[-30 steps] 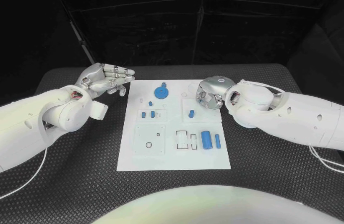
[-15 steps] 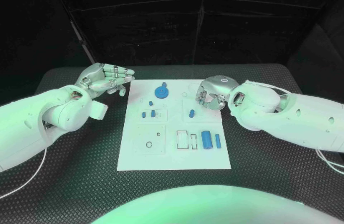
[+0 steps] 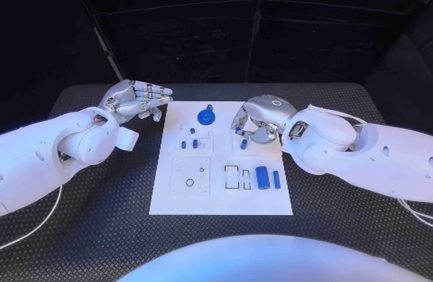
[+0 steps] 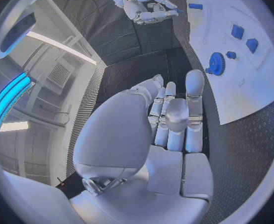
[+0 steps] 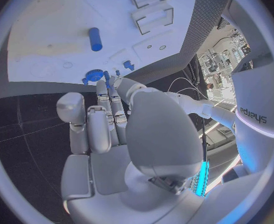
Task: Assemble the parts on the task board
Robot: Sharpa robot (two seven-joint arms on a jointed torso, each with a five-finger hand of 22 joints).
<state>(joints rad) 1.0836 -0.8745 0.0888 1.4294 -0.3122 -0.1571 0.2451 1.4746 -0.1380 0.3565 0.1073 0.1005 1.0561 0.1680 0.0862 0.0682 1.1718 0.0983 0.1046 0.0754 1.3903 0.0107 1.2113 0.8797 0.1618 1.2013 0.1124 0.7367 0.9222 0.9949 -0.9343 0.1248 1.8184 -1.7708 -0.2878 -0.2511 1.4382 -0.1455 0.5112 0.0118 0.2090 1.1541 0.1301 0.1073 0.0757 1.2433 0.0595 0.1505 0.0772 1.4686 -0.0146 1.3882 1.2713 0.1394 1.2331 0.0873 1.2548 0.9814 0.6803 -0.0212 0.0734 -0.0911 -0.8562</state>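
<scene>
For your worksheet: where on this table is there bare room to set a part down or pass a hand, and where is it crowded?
Free: the black table in front of the white board, and the mat beside its left edge. Crowded: the board's far end, where the right hand hovers over small blue parts near the blue gear, and the left hand waits off the corner.

Task board (image 3: pixel 176 197) mid-table (image 3: pixel 81 232), gear (image 3: pixel 206 117) at its far edge, cylinder (image 3: pixel 261 177) near-right.

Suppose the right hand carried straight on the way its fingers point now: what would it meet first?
Probably the small blue peg standing on the task board just under the right hand; its fingers point down at the board there, though depth is unclear.
</scene>
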